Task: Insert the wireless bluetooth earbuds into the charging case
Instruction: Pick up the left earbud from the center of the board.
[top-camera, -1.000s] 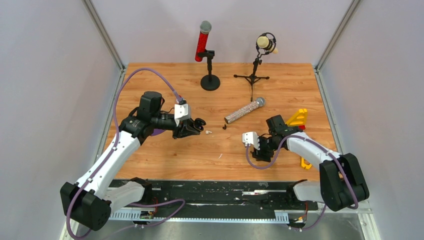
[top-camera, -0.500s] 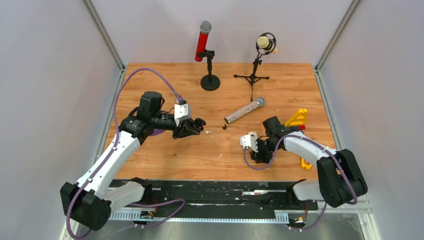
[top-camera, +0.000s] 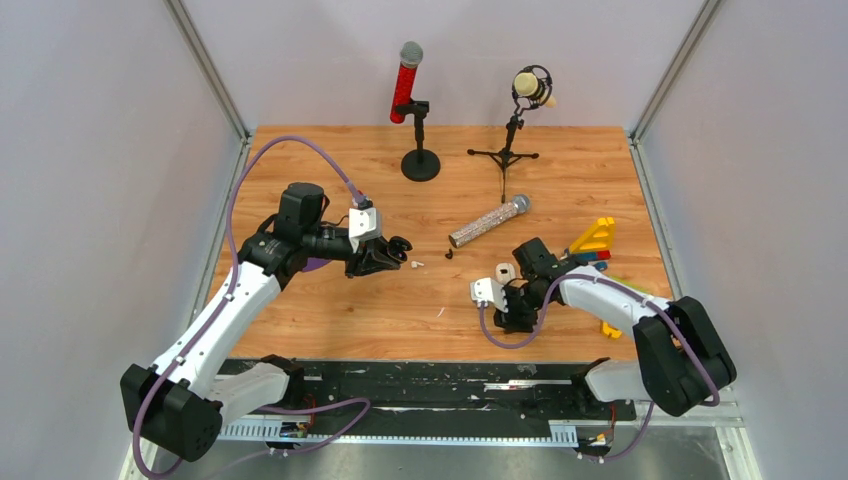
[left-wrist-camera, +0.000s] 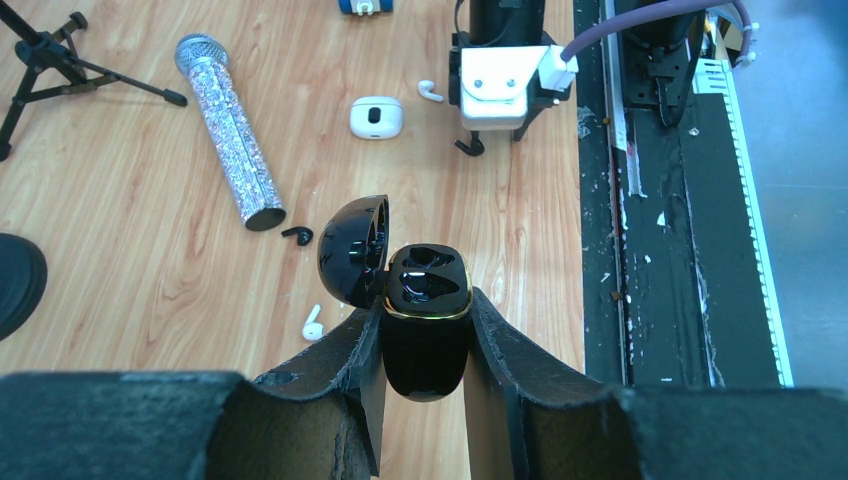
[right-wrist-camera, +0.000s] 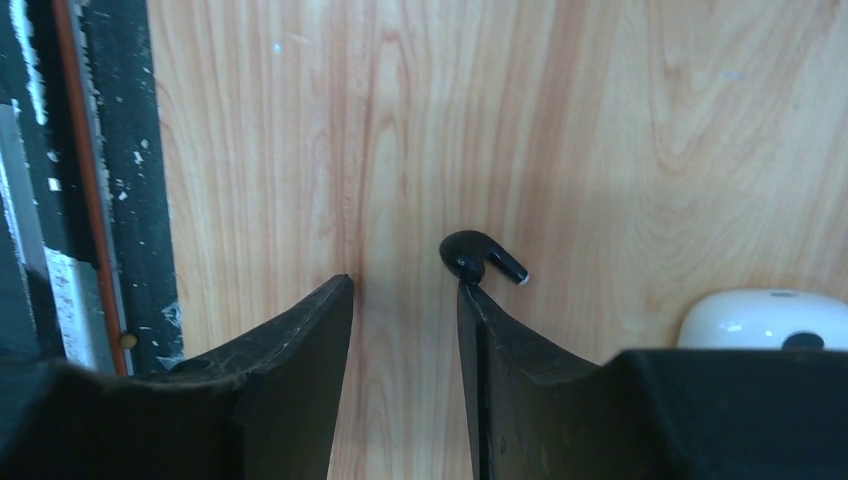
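My left gripper is shut on the body of a glossy black charging case, held off the table with its lid hinged open; the top view shows this gripper at centre left. A white earbud and a black earbud lie on the wood just beyond it. My right gripper is low over the table, open, with bare wood between its fingers. Another black earbud lies at the tip of its right finger, outside the gap. A closed white case sits to the right.
A glittery silver microphone lies mid-table. A red microphone on a stand and a gold one on a tripod are at the back. Yellow toy blocks sit right. A black rail lines the near edge.
My right arm has slid mostly toward the near edge of the table and its jaws have narrowed. The left arm and the black case have stayed put.
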